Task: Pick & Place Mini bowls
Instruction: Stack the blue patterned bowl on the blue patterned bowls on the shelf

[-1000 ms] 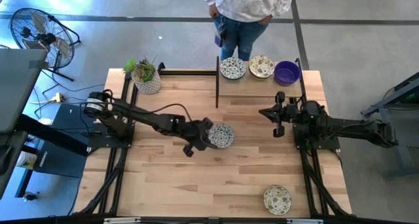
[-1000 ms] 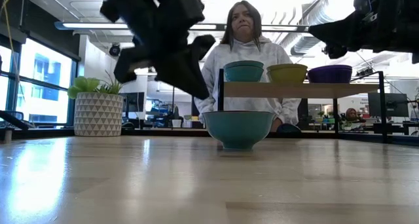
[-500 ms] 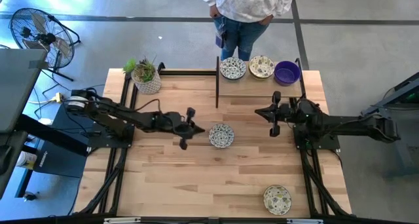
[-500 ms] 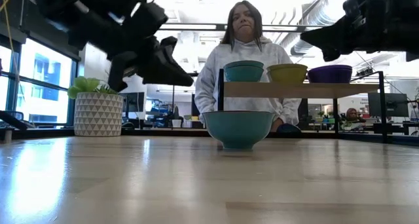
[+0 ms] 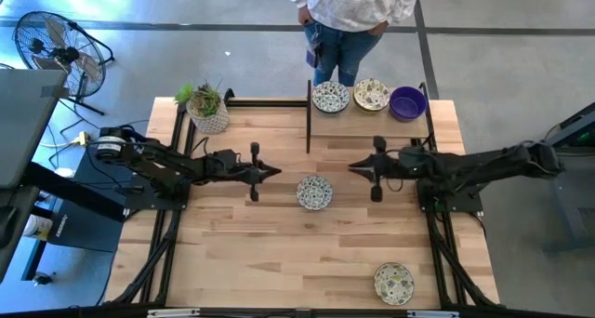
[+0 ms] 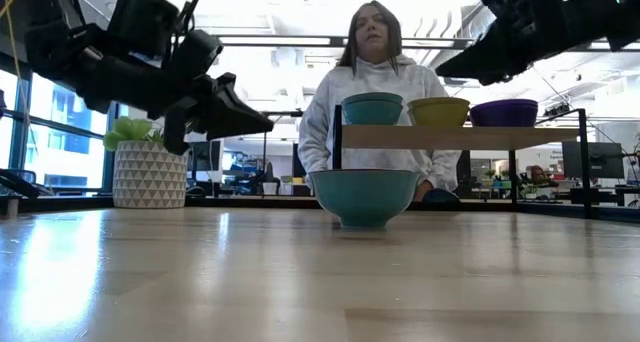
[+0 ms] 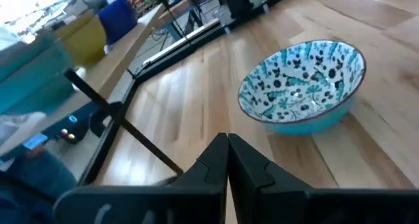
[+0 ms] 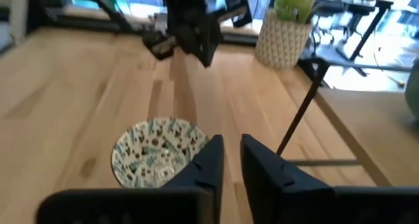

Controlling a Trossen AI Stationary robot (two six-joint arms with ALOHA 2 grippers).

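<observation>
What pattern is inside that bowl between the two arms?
Teal floral speckles on white inside the bowl, clearest in the left wrist view.

Grey concrete floor (image 5: 521, 67), standing fan (image 5: 56, 44), bright office windows (image 6: 70, 112) beyond.

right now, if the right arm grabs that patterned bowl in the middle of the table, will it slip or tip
The bowl looks glazed and glossy, so its rim may be slippery in a pinch. It seems rigid and probably breakable, like ceramic. It sits upright on a narrower base, so a push high on the rim could tip it. The right end effector hangs beside it, not touching.
</observation>
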